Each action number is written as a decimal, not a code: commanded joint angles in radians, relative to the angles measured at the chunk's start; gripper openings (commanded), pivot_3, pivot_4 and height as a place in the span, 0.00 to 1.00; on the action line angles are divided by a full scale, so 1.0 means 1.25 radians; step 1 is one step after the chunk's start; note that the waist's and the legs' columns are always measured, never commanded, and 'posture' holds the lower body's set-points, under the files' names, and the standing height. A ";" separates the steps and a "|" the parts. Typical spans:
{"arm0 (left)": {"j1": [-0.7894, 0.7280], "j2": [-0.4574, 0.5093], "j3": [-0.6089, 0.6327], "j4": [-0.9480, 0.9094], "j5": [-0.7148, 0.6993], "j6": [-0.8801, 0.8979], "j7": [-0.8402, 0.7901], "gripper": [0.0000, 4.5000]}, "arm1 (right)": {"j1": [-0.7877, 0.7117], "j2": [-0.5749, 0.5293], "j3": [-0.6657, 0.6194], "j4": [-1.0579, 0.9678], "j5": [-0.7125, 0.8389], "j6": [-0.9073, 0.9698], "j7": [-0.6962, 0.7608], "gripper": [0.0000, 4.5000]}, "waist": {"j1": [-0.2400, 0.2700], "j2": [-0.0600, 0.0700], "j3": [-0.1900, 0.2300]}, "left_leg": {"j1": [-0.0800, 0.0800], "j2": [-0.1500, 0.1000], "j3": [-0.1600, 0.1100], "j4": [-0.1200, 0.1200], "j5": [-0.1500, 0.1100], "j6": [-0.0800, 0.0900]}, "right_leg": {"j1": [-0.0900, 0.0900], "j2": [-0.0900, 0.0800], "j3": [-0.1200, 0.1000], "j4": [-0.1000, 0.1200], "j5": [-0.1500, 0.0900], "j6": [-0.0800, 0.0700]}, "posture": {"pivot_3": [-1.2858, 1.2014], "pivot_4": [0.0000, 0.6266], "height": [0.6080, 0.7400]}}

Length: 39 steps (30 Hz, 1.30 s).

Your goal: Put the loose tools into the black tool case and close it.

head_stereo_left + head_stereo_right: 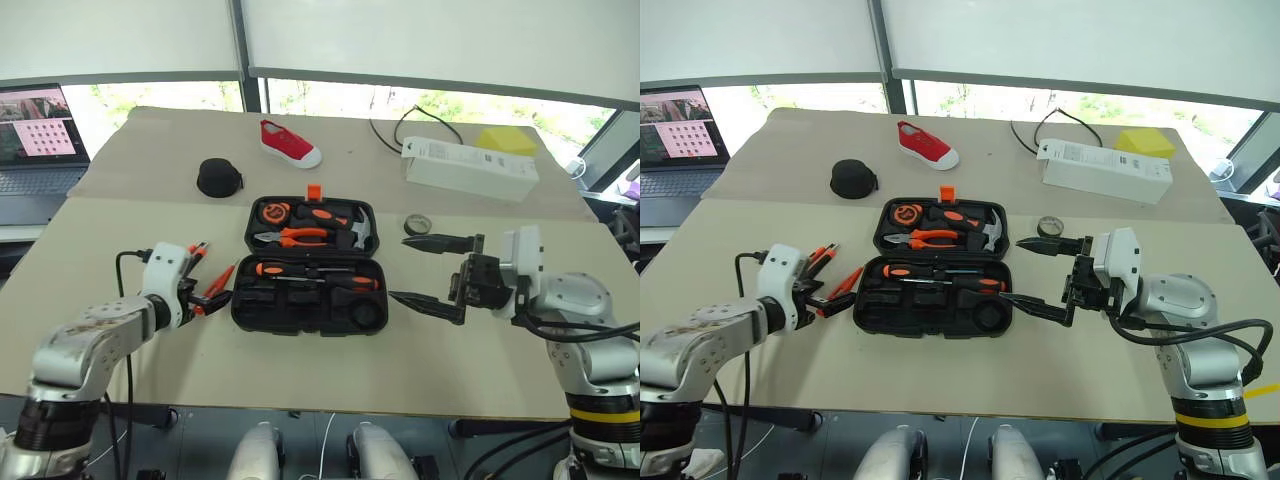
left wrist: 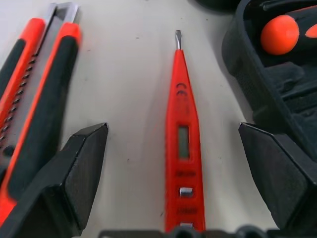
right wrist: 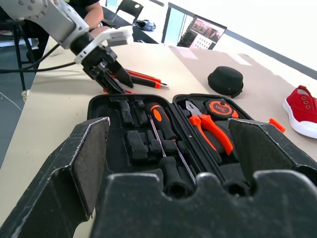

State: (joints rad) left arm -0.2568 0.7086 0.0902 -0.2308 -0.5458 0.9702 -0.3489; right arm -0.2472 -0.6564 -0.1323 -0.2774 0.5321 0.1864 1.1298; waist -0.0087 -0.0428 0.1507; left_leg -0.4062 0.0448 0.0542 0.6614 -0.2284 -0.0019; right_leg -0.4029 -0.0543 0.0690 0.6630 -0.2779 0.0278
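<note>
**Tester between open left fingers, case lying open at centre**

Tester screwdriver, red-bodied, lies flat on the table directly between the spread fingers of the left gripper, which is released and grasps nothing. The utility knife lies just beside it, outside one finger; on the other side the wall of the black tool case sits close to the second finger. The case lies open at the middle of the table, two long-shafted screwdrivers already in its near half, pliers and a hammer in the far half.

The right gripper hangs level at the case's right end, jaws wide apart and empty, pointing across toward the left arm. A small dark tape ring rests on the table just beyond its far finger.

The left wrist view shows the tester's small window and blade tip, too fine to make out from the head. The right wrist view looks along the case and shows the left gripper tilted down over the tools.

Bare table runs along the near edge in front of the case. Farther back stand a round black pouch, a red shoe and a white box, all well apart from the case
</note>
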 commanded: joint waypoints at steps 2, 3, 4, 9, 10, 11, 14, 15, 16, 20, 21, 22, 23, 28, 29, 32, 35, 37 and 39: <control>-0.042 -0.013 -0.055 0.079 0.072 -0.028 -0.015 0.84 | 0.030 -0.019 -0.026 -0.055 0.026 0.011 -0.014 1.00 | 0.006 0.000 0.000 | 0.000 -0.001 0.000 0.000 0.000 0.000 | 0.001 0.000 0.000 0.000 0.000 0.000 | 0.52 0.24 1.00; -0.042 -0.007 -0.062 0.083 0.083 -0.038 -0.025 0.76 | 0.035 -0.023 -0.028 -0.062 0.028 0.011 -0.014 1.00 | 0.007 0.000 0.000 | 0.000 -0.001 0.000 0.000 0.000 0.000 | 0.001 0.000 0.000 0.000 0.000 0.000 | 0.52 0.24 1.00; -0.038 -0.002 -0.063 0.082 0.088 -0.039 -0.036 0.67 | 0.040 -0.026 -0.030 -0.067 0.029 0.012 -0.014 1.00 | 0.007 0.000 0.000 | 0.001 -0.001 0.000 0.000 0.000 0.000 | 0.001 0.000 0.000 0.000 0.000 0.000 | 0.52 0.24 1.00; 0.000 0.029 -0.025 0.054 0.077 -0.072 -0.119 0.30 | 0.057 -0.038 -0.046 -0.088 0.037 0.015 -0.024 1.00 | 0.004 0.000 0.000 | 0.001 0.000 0.000 0.000 0.000 0.000 | 0.001 0.000 0.000 0.000 0.000 0.000 | 0.52 0.24 1.00; 0.005 0.040 -0.009 0.055 0.077 -0.091 -0.141 0.25 | 0.061 -0.040 -0.051 -0.093 0.040 0.016 -0.026 1.00 | 0.003 0.000 0.000 | 0.000 0.000 0.000 0.000 0.000 0.000 | 0.000 0.000 0.000 0.000 0.000 0.000 | 0.52 0.24 1.00; 0.008 0.050 0.005 0.057 0.075 -0.118 -0.168 0.25 | 0.064 -0.043 -0.055 -0.097 0.042 0.018 -0.029 1.00 | 0.001 0.000 0.000 | 0.000 0.000 0.000 0.000 0.000 0.000 | 0.000 0.000 0.000 0.000 0.000 0.000 | 0.52 0.24 1.00; 0.001 0.102 0.027 0.067 0.076 -0.175 -0.261 0.25 | 0.072 -0.051 -0.066 -0.103 0.049 0.021 -0.035 1.00 | -0.002 0.000 0.000 | 0.000 0.000 0.000 0.000 0.000 0.000 | 0.000 0.000 0.000 0.000 0.000 0.000 | 0.52 0.24 1.00; -0.005 0.123 0.028 0.074 0.080 -0.206 -0.301 0.25 | 0.074 -0.054 -0.069 -0.103 0.051 0.022 -0.036 1.00 | -0.003 -0.001 0.000 | -0.001 0.000 0.000 0.000 0.000 0.000 | 0.000 0.000 0.000 0.000 0.000 0.000 | 0.52 0.24 1.00; -0.013 0.149 0.020 0.083 0.087 -0.247 -0.355 0.25 | 0.075 -0.058 -0.072 -0.103 0.053 0.022 -0.037 1.00 | -0.003 -0.001 0.000 | -0.001 0.000 0.000 0.000 0.000 0.000 | 0.000 0.000 0.000 0.000 0.000 0.000 | 0.52 0.24 1.00; -0.090 0.220 -0.025 0.099 0.075 -0.349 -0.578 0.25 | 0.077 -0.072 -0.082 -0.096 0.056 0.024 -0.038 1.00 | -0.001 -0.001 0.001 | -0.001 0.000 0.003 0.000 0.000 0.000 | -0.001 0.000 -0.001 0.000 0.000 0.000 | 0.52 0.24 1.00; -0.112 0.225 -0.044 0.098 0.077 -0.358 -0.612 0.25 | 0.076 -0.074 -0.082 -0.093 0.056 0.024 -0.038 1.00 | 0.003 -0.001 0.001 | -0.001 0.000 0.004 0.000 0.000 0.000 | 0.000 0.000 -0.001 -0.001 0.000 0.000 | 0.52 0.24 1.00; -0.135 0.230 -0.073 0.091 0.083 -0.366 -0.652 0.25 | 0.074 -0.075 -0.082 -0.091 0.056 0.025 -0.037 1.00 | 0.005 -0.001 0.001 | -0.001 -0.001 0.004 0.000 0.000 0.000 | 0.000 0.000 -0.001 -0.001 -0.001 0.001 | 0.52 0.24 1.00; -0.154 0.233 -0.105 0.086 0.101 -0.389 -0.687 0.25 | 0.071 -0.076 -0.082 -0.088 0.055 0.026 -0.036 1.00 | 0.006 -0.001 0.001 | -0.001 -0.001 0.005 0.000 0.000 0.000 | 0.000 0.000 -0.001 -0.001 -0.001 0.001 | 0.52 0.24 1.00; -0.273 0.177 -0.258 0.139 0.225 -0.480 -0.758 0.25 | 0.066 -0.079 -0.077 -0.086 0.053 0.030 -0.036 1.00 | 0.006 -0.001 0.001 | -0.002 -0.001 0.005 0.000 0.000 0.000 | -0.001 0.000 0.000 -0.002 -0.001 0.001 | 0.52 0.24 1.00; -0.289 0.162 -0.277 0.155 0.242 -0.492 -0.763 0.25 | 0.067 -0.079 -0.076 -0.087 0.053 0.031 -0.036 1.00 | 0.007 -0.001 0.001 | -0.003 -0.001 0.005 0.000 0.000 0.000 | -0.001 0.001 0.000 -0.001 -0.001 0.001 | 0.52 0.24 1.00; -0.317 0.128 -0.314 0.203 0.295 -0.554 -0.768 0.25 | 0.074 -0.080 -0.078 -0.093 0.052 0.033 -0.040 1.00 | 0.003 -0.001 0.001 | -0.004 -0.001 0.005 0.001 0.000 0.000 | -0.001 0.001 0.000 -0.001 -0.001 0.001 | 0.52 0.24 1.00; -0.328 0.089 -0.290 0.228 0.296 -0.565 -0.737 0.25 | 0.088 -0.080 -0.084 -0.105 0.052 0.036 -0.045 1.00 | 0.001 -0.001 0.001 | -0.004 -0.001 0.004 0.001 0.000 0.001 | -0.001 0.001 0.000 -0.002 -0.001 0.001 | 0.52 0.24 1.00; -0.302 0.084 -0.228 0.209 0.241 -0.533 -0.731 0.25 | 0.102 -0.080 -0.092 -0.115 0.056 0.037 -0.048 1.00 | -0.001 -0.001 0.001 | -0.005 -0.001 0.004 0.002 0.000 0.001 | -0.002 0.001 0.000 -0.001 -0.001 0.001 | 0.52 0.24 1.00; -0.249 0.086 -0.143 0.176 0.193 -0.511 -0.692 0.37 | 0.116 -0.078 -0.096 -0.122 0.056 0.033 -0.051 1.00 | -0.005 -0.001 0.001 | -0.007 0.000 0.003 0.003 0.000 0.001 | -0.003 0.001 -0.001 -0.001 -0.001 0.001 | 0.52 0.24 1.00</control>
State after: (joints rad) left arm -0.5972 0.8015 -0.1979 0.0345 -0.2419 0.3104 -1.2527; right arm -0.1112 -0.7418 -0.2140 -0.3939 0.5751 0.2279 1.0732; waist -0.0155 -0.0436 0.1514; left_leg -0.4143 0.0452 0.0576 0.6648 -0.2283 -0.0006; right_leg -0.4066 -0.0527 0.0682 0.6623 -0.2790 0.0296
